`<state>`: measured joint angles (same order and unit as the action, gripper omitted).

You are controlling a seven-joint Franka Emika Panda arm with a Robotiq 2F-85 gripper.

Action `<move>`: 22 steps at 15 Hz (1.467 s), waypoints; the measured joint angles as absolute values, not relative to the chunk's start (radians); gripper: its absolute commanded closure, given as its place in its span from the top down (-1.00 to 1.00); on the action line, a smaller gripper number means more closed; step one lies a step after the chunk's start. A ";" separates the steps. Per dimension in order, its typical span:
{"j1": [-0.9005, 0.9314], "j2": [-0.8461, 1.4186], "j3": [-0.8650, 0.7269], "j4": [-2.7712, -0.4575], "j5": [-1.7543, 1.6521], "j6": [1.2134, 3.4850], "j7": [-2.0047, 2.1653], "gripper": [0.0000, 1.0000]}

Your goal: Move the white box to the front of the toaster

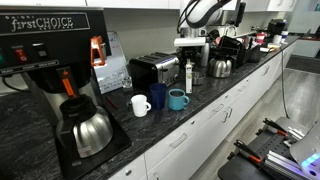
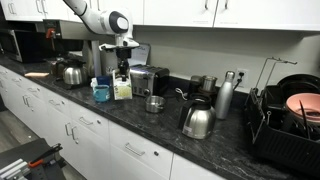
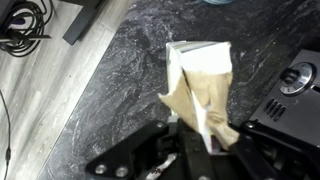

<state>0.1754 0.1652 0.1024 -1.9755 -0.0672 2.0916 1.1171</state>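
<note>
The white box (image 3: 200,75), a small upright carton with tan print, sits between my gripper's (image 3: 195,135) jaws in the wrist view, and the jaws are closed on its near end. In both exterior views the gripper (image 1: 190,55) (image 2: 122,68) reaches down onto the box (image 1: 187,78) (image 2: 122,89). The box is just off one end of the silver toaster (image 1: 152,68) (image 2: 148,79), close to the dark counter. Whether it rests on the counter I cannot tell. The silver front of the toaster (image 3: 295,85), with a dial, shows at the right edge of the wrist view.
A white mug (image 1: 141,104) and two blue mugs (image 1: 160,95) (image 1: 178,99) stand near the counter's front edge. A big black coffee machine (image 1: 50,60) with a steel carafe (image 1: 88,128) is beside the toaster. Kettles (image 1: 220,66) (image 2: 197,120) and a dish rack (image 2: 285,115) stand further along.
</note>
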 measured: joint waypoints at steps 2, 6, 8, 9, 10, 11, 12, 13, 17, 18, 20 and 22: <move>0.184 0.206 0.102 -1.932 -0.050 2.109 1.168 -0.94; 0.194 0.291 0.102 -1.836 -0.009 2.152 1.227 -0.94; 0.199 0.331 0.102 -1.792 0.009 2.162 1.242 -0.94; 0.203 0.348 0.102 -1.773 0.013 2.162 1.249 -0.94; 0.206 0.364 0.102 -1.758 0.014 2.162 1.255 -0.94; 0.209 0.377 0.102 -1.745 0.014 2.161 1.260 -0.94; 0.211 0.388 0.101 -1.736 0.014 2.160 1.262 -0.94; 0.211 0.396 0.100 -1.728 0.014 2.159 1.262 -0.94; 0.212 0.412 0.098 -1.711 0.014 2.154 1.262 -0.15; 0.213 0.413 0.098 -1.709 0.014 2.153 1.262 -0.05; 0.216 0.413 0.099 -1.704 0.015 2.153 1.257 0.21; 0.216 0.411 0.099 -1.701 0.015 2.142 1.249 0.48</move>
<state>0.2163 0.4110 0.0992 -1.7010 0.0152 2.1421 1.2489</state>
